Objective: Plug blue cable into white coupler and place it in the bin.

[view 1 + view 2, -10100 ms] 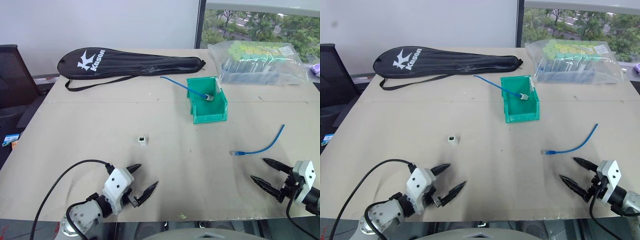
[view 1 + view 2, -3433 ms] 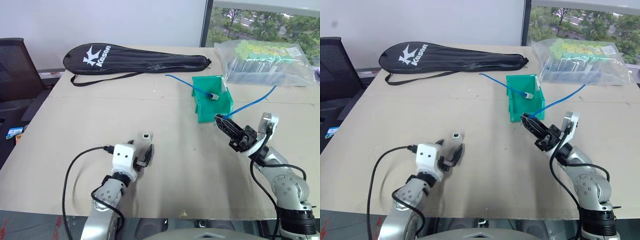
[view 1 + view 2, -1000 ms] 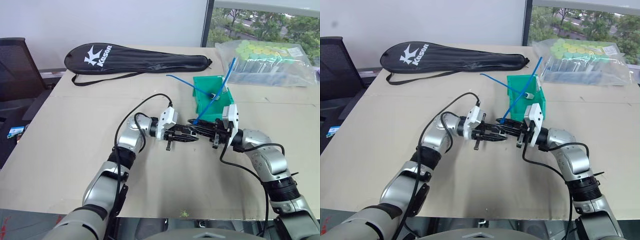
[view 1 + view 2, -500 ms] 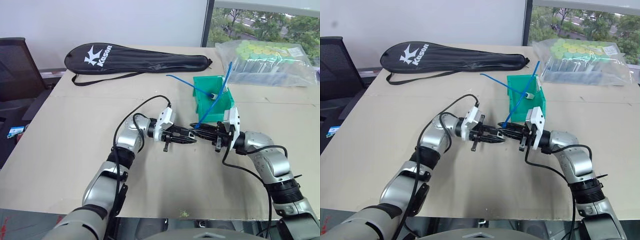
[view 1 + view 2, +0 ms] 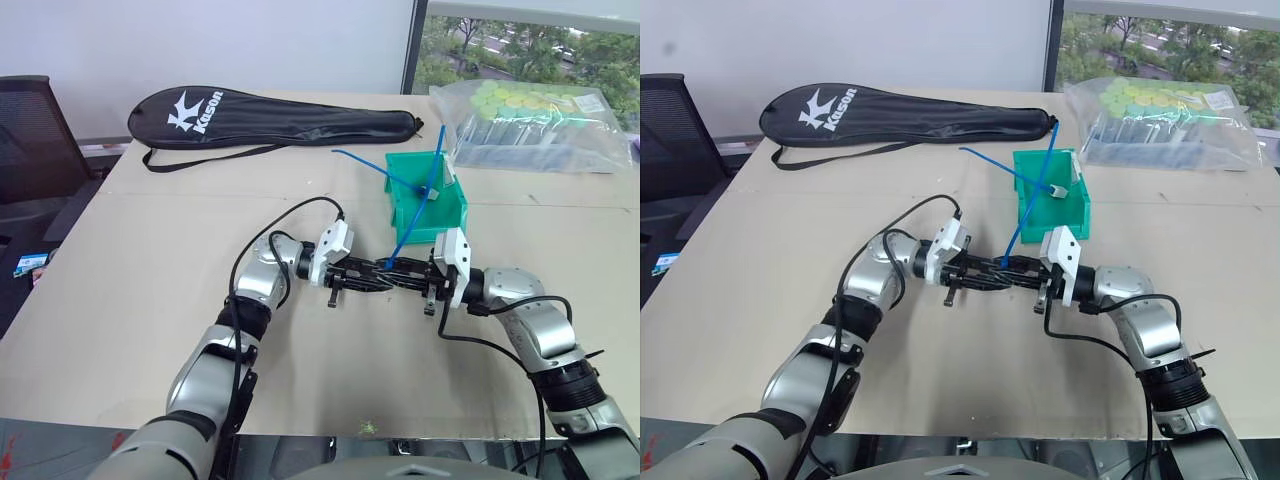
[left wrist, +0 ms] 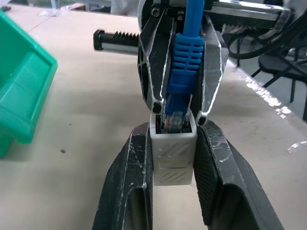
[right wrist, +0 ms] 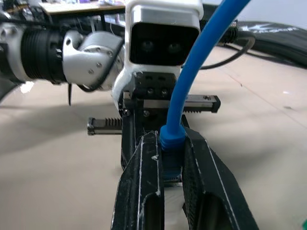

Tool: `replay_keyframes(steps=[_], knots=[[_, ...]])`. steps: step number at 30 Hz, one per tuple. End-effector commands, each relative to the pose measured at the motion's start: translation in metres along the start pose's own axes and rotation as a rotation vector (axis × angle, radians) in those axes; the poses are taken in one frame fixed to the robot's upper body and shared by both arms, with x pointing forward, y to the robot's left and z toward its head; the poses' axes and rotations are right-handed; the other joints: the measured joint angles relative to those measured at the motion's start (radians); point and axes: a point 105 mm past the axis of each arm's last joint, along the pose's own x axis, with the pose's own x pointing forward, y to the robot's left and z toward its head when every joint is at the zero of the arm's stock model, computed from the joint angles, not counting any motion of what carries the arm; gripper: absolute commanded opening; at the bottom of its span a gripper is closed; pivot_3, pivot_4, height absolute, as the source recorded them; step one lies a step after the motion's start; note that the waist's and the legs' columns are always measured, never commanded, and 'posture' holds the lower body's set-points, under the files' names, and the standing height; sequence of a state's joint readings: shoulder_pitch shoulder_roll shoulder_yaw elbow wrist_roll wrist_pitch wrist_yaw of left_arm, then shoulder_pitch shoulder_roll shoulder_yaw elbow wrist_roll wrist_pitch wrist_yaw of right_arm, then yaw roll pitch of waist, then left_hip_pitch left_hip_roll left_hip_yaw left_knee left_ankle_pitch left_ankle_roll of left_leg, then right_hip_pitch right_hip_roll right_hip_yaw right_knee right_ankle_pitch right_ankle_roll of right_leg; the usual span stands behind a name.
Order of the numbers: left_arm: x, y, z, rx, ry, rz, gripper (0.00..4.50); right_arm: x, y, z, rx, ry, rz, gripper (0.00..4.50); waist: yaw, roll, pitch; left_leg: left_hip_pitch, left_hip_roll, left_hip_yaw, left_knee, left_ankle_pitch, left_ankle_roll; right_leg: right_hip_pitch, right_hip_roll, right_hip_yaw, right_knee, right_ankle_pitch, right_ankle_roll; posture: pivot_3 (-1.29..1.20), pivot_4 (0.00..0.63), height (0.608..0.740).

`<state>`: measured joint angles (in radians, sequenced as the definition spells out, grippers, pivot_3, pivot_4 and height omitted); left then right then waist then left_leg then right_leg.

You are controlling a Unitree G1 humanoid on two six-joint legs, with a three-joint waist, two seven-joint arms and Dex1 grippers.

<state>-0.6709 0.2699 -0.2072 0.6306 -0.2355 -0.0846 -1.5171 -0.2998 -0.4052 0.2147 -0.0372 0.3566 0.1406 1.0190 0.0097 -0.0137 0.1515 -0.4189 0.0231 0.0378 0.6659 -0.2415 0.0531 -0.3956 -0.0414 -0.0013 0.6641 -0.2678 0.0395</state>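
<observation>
My left gripper (image 5: 372, 276) and right gripper (image 5: 397, 275) meet tip to tip just above the table, in front of the green bin (image 5: 431, 233). In the left wrist view the left gripper (image 6: 173, 130) is shut on the white coupler (image 6: 173, 158). The blue cable (image 5: 412, 203) has its plug (image 6: 181, 72) sitting in the coupler's socket mouth. My right gripper (image 7: 171, 136) is shut on that plug's blue boot (image 7: 171, 139). From there the cable rises up and back over the bin.
A second blue cable (image 5: 362, 163) with a greyish coupler (image 5: 425, 190) lies in the bin. A black racket bag (image 5: 270, 115) lies at the back, a clear bag of items (image 5: 530, 125) at the back right. A black chair (image 5: 30, 140) stands off the table's left side.
Both grippers are held up off the table, still tip to tip. The cable's free length has swung leftward over the bin.
</observation>
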Motion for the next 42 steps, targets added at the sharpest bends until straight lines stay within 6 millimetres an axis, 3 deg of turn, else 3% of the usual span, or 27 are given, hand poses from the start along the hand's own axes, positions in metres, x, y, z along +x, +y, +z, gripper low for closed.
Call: replay_keyframes(steps=[1, 10, 13, 17, 19, 27, 28, 31, 34, 42], knots=[[0.010, 0.002, 0.013, 0.118, -0.036, 0.018, 0.58, -0.001, 0.006, -0.044, 0.080, 0.091, -0.007, 0.00, 0.001, 0.000, 0.000, 0.000, 0.000, 0.000, 0.000, 0.000, 0.000, 0.000, 0.000, 0.000, 0.000, 0.000, 0.000, 0.00, 0.150, 0.740], [0.026, -0.004, -0.005, 0.191, -0.038, 0.010, 0.58, 0.006, 0.016, -0.091, 0.110, 0.137, 0.067, 0.00, 0.000, 0.000, -0.001, 0.007, 0.000, 0.000, 0.003, 0.000, 0.000, 0.007, 0.000, 0.000, 0.000, 0.000, 0.000, 0.00, 0.150, 0.740], [0.026, -0.004, -0.005, 0.196, -0.040, 0.005, 0.58, 0.005, 0.019, -0.107, 0.141, 0.166, 0.082, 0.00, -0.012, -0.001, -0.003, 0.022, 0.001, 0.000, 0.001, 0.000, 0.000, 0.021, -0.001, 0.000, -0.001, -0.002, -0.005, 0.00, 0.150, 0.740], [0.026, -0.005, -0.006, 0.197, -0.041, -0.005, 0.58, -0.006, 0.034, -0.143, 0.220, 0.302, 0.130, 0.00, -0.024, -0.003, -0.011, 0.027, 0.001, -0.002, 0.001, 0.000, 0.000, 0.024, -0.006, 0.000, -0.001, -0.001, -0.007, 0.00, 0.150, 0.740], [0.025, -0.006, -0.008, 0.197, -0.037, -0.011, 0.58, -0.007, 0.037, -0.149, 0.254, 0.311, 0.129, 0.00, -0.025, -0.006, -0.018, 0.037, 0.001, -0.002, -0.002, 0.000, 0.000, 0.034, -0.008, 0.004, -0.002, -0.001, -0.007, 0.00, 0.150, 0.740], [0.017, -0.010, -0.016, 0.155, 0.001, -0.017, 0.58, 0.013, 0.005, -0.079, 0.114, 0.016, 0.039, 0.00, -0.026, -0.006, -0.024, 0.039, 0.000, -0.001, -0.015, -0.003, -0.005, 0.030, -0.018, 0.001, -0.003, 0.000, -0.009, 0.00, 0.150, 0.740], [0.016, -0.010, -0.017, 0.146, 0.008, -0.019, 1.61, 0.013, 0.003, -0.072, 0.093, 0.004, 0.038, 0.00, -0.025, -0.006, -0.024, 0.036, 0.000, -0.001, -0.015, -0.003, -0.005, 0.026, -0.021, -0.002, -0.003, 0.000, -0.009, 0.00, 0.150, 0.740], [0.014, -0.014, -0.019, 0.144, 0.019, -0.016, 2.89, 0.011, 0.000, -0.055, 0.050, -0.024, 0.032, 0.00, -0.026, -0.004, -0.024, 0.021, 0.000, 0.000, -0.015, -0.001, -0.006, 0.013, -0.023, -0.004, -0.003, 0.000, -0.009, 0.00, 0.150, 0.740], [0.006, -0.022, -0.021, 0.145, 0.028, -0.018, 4.29, 0.010, -0.002, -0.040, 0.028, -0.054, 0.018, 0.00, -0.027, -0.004, -0.023, 0.019, 0.000, 0.000, -0.015, 0.001, -0.003, 0.011, -0.023, -0.004, -0.003, 0.000, -0.009, 0.00, 0.150, 0.740], [-0.041, -0.024, -0.011, 0.134, 0.067, 0.182, 4.40, 0.000, -0.004, 0.003, -0.025, -0.129, -0.026, 0.00, -0.024, 0.002, -0.018, 0.001, 0.000, 0.000, -0.019, 0.002, -0.005, -0.009, -0.024, -0.005, -0.003, 0.002, -0.005, 0.00, 0.150, 0.740]])
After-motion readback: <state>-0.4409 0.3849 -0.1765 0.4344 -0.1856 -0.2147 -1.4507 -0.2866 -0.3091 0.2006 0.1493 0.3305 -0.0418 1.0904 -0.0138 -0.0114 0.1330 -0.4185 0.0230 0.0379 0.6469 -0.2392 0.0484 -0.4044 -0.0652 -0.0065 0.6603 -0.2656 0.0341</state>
